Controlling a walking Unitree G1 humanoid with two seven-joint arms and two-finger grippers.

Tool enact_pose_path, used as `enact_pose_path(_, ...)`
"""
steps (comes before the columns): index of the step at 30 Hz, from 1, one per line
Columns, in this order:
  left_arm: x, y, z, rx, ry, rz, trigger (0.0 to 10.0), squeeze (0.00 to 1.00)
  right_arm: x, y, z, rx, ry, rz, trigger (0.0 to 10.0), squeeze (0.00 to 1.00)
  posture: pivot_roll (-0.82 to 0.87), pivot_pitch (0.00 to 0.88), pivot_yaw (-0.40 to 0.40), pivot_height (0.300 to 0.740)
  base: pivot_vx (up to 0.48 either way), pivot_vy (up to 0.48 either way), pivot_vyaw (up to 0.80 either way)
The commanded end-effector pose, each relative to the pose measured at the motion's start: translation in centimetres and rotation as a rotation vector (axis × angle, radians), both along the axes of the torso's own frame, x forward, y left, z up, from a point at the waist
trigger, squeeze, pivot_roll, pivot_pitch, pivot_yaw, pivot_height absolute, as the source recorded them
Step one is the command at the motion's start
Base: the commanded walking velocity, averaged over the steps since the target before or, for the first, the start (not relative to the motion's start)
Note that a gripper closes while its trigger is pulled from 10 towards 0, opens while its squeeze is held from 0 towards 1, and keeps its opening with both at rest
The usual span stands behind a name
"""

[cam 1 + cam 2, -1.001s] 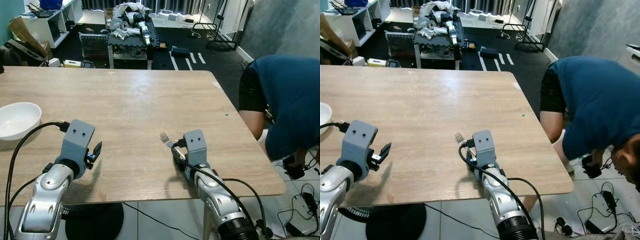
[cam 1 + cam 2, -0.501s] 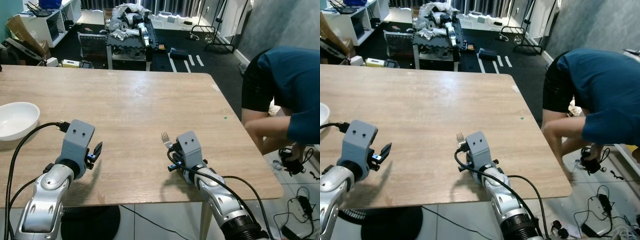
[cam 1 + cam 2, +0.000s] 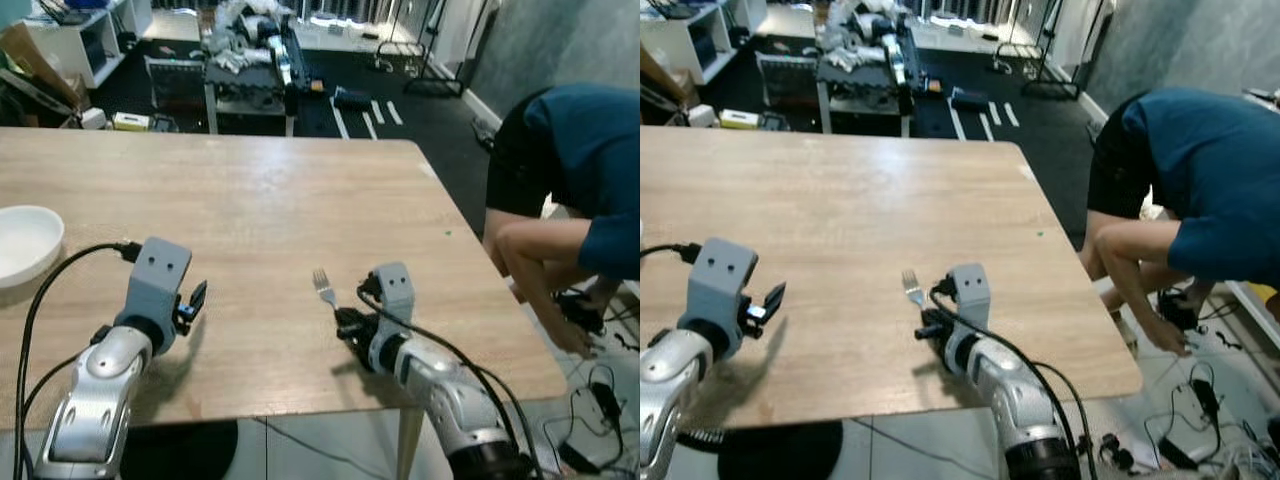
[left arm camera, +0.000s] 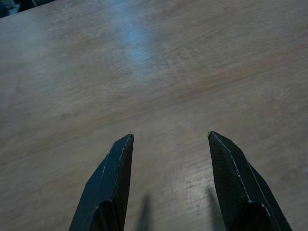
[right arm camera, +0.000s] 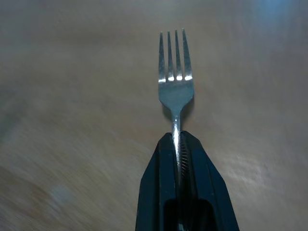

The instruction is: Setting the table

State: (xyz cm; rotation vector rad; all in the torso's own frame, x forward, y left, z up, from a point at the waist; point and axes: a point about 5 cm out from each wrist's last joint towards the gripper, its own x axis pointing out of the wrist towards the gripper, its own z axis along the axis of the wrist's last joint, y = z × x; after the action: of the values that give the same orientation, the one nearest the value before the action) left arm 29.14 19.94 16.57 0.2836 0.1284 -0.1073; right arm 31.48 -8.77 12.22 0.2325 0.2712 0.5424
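A white bowl (image 3: 24, 243), with nothing seen inside, is set at the left edge of the wooden desk (image 3: 260, 210). The left gripper (image 4: 169, 144) is held above the near edge, fingers spread wide. A fork (image 5: 175, 84) is clamped by its handle in the right gripper (image 3: 347, 318), tines toward the far edge. A bent-over person (image 3: 570, 190) is seen beyond the right edge, cluttered shelving (image 3: 245, 60) beyond the far edge.

1. A person in a blue shirt (image 3: 585, 165) bends over beside the counter's right edge.
2. Cables (image 3: 600, 400) lie on the floor there.
3. A cluttered cart (image 3: 245, 60) stands beyond the counter's far edge.
4. White shelving (image 3: 75, 40) stands far left.
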Motion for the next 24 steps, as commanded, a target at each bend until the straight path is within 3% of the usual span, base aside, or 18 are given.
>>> enact_pose_path(1,0.1,-0.3,-0.5,-0.010,0.016,-0.009,10.0,0.00,0.1,-0.3,1.9,0.064,-0.092,-0.010,3.2,0.00,0.04,0.013,0.002,0.740,0.000,0.000,0.00)
enact_pose_path(2,0.1,-0.3,-0.5,-0.010,0.016,-0.009,10.0,0.00,0.1,-0.3,1.9,0.064,-0.092,-0.010,3.2,0.00,0.04,0.013,0.002,0.740,0.000,0.000,0.00)
enact_pose_path(3,0.2,-0.3,-0.4,-0.010,0.010,-0.009,10.0,0.00,0.2,-0.3,3.1,0.093,-0.154,-0.011,10.0,0.00,0.04,0.013,0.002,0.740,0.000,0.000,0.00)
enact_pose_path(4,0.2,-0.3,-0.4,-0.010,0.010,-0.009,10.0,0.00,0.2,-0.3,3.1,0.093,-0.154,-0.011,10.0,0.00,0.04,0.013,0.002,0.740,0.000,0.000,0.00)
enact_pose_path(6,0.4,-0.7,0.1,-0.016,-0.028,-0.006,10.0,0.00,0.1,-1.0,6.0,0.122,-0.310,-0.084,10.0,0.00,0.04,0.015,0.008,0.740,0.000,0.000,0.00)
enact_pose_path(11,0.5,-1.3,0.2,-0.018,-0.048,-0.007,10.0,0.00,-0.3,-1.9,7.6,0.143,-0.403,-0.211,10.0,0.00,0.03,0.014,0.016,0.740,0.000,0.000,0.00)
enact_pose_path(16,0.6,-1.6,0.3,-0.017,-0.064,-0.004,10.0,0.00,-0.7,-2.3,7.3,0.179,-0.395,-0.284,10.0,0.00,0.02,0.009,0.020,0.740,0.000,0.000,0.00)
enact_pose_path(18,0.8,-2.0,0.3,-0.026,-0.078,0.005,10.0,0.00,-1.1,-2.7,5.7,0.167,-0.356,-0.355,10.0,0.00,0.01,0.004,0.023,0.740,0.000,0.000,0.00)
enact_pose_path(20,0.8,-2.0,0.3,-0.026,-0.078,0.005,10.0,0.00,-1.1,-2.7,5.7,0.167,-0.356,-0.355,10.0,0.00,0.01,0.004,0.023,0.740,0.000,0.000,0.00)
enact_pose_path(24,0.9,-2.7,0.2,-0.070,-0.087,0.003,10.0,0.00,-1.8,-3.2,3.6,0.105,-0.320,-0.419,10.0,0.00,0.00,0.000,0.032,0.740,0.000,0.000,0.00)
